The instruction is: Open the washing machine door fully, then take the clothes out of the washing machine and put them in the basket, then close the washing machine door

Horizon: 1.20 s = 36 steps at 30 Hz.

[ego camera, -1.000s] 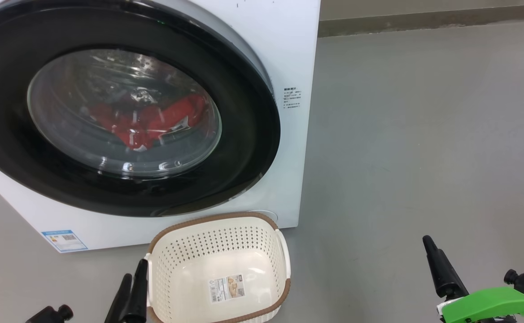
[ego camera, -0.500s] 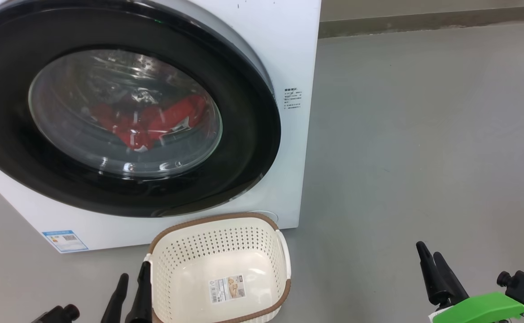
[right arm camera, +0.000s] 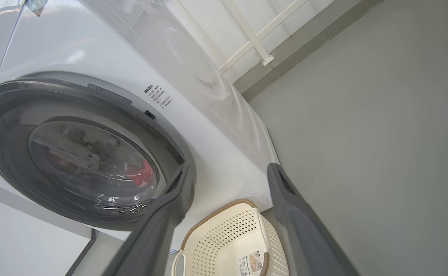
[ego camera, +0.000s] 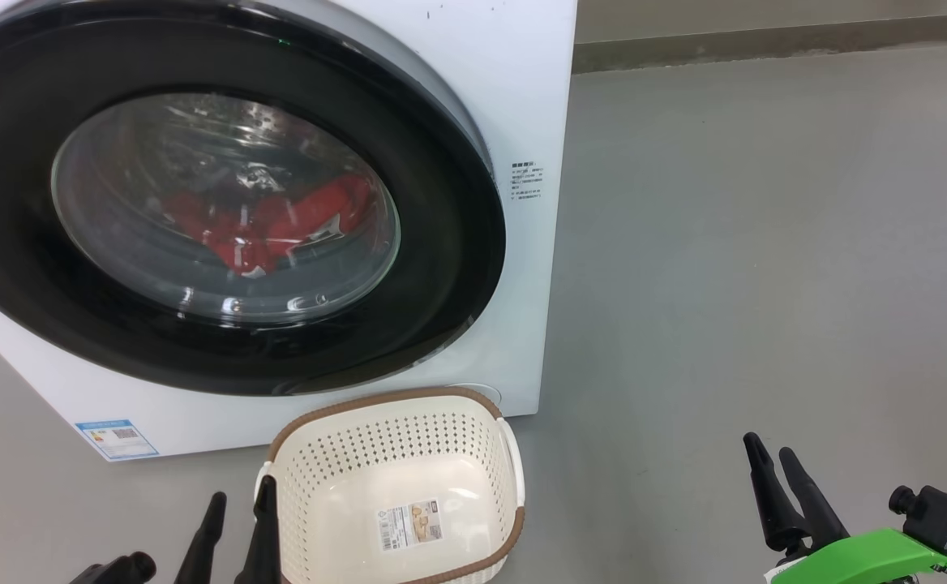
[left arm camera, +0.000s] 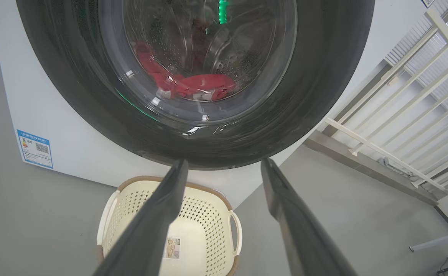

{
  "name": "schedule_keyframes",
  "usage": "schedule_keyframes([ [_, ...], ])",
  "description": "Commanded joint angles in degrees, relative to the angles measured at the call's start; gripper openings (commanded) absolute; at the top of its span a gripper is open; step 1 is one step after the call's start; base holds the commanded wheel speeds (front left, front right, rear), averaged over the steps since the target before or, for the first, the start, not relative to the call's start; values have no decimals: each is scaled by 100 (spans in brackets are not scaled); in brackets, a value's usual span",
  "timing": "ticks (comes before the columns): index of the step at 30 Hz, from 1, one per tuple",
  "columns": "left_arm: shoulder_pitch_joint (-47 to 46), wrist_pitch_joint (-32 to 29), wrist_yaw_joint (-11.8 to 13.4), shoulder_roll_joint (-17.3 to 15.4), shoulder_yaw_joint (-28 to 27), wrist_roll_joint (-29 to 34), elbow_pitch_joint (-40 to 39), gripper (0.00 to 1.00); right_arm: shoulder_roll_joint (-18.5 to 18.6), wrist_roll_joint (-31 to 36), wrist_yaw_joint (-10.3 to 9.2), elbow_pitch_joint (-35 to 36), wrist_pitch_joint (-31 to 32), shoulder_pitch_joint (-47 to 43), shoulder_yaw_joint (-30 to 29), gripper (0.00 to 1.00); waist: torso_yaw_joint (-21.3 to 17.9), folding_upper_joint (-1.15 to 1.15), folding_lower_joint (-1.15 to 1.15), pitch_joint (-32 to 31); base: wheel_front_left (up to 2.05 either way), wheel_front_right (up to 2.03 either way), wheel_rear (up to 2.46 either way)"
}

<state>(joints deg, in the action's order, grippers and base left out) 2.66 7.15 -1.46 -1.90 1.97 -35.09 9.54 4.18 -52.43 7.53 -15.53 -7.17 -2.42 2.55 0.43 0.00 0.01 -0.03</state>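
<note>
The white washing machine [ego camera: 522, 97] stands at the left, and its door [ego camera: 441, 146], black-rimmed with a glass window, lies shut against its front. Behind the glass lie the red clothes [ego camera: 311, 215], also seen as clothes [left arm camera: 205, 82] in the left wrist view. The cream basket [ego camera: 473, 430] sits on the floor just below the door, with nothing in it but a paper label. My left gripper [ego camera: 240, 496] is open beside the basket's left rim. My right gripper [ego camera: 768, 448] is open over bare floor, well to the basket's right. Nothing is held.
Grey floor [ego camera: 765, 243] spreads to the right of the machine as far as a wall skirting [ego camera: 765, 36]. A white railing [left arm camera: 400, 115] stands beyond the machine's side. A blue label [ego camera: 117, 438] is stuck low on the machine's front.
Both wrists have turned a little, so the two fingers of each gripper now show further apart. The right gripper has drifted slightly left. Machine, door and basket stay put.
</note>
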Motion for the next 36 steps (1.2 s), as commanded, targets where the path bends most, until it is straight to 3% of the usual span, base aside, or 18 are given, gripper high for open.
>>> schedule_keyframes([
  [1, -71, 92, 39, -71, -101, 239, -204, 100, 111, 187, -3, 183, -89, 7, 107, 100, 0, 0, 0, 2, 0, 0, 0],
  [23, 4, 445, 152, -85, -120, 1521, -330, 100, 168, 1224, -4, 259, -442, -109, 189, 100, -21, 0, 0, 43, 0, 0, 0],
  [36, 110, 664, 230, -94, -82, 2268, -363, 100, 211, 2238, -4, 157, -661, -195, 212, 100, -22, 0, 0, 54, 0, 0, 0],
])
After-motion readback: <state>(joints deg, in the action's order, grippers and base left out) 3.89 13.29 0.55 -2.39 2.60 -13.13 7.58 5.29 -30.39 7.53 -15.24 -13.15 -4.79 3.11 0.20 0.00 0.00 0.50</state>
